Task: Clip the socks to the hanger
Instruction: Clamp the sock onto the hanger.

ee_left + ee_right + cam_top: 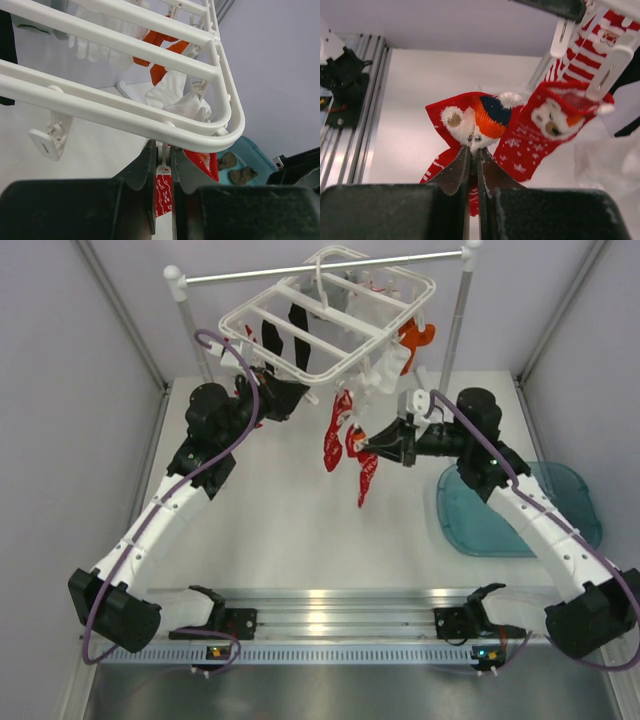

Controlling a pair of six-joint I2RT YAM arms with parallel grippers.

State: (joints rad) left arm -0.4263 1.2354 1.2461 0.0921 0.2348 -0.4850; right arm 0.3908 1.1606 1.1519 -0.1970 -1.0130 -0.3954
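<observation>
Red sock (451, 116) sits pinched in the right pincer (474, 149).

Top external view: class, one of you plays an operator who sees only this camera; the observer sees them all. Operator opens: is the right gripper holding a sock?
Observer: Yes. The right gripper is shut on a red sock with a little face on it.
Operator: And the left gripper?
Observer: The left gripper pinches a white clip under the hanger corner.
Operator: Any socks waiting?
Observer: Two dark socks lie in the teal tray.
</observation>
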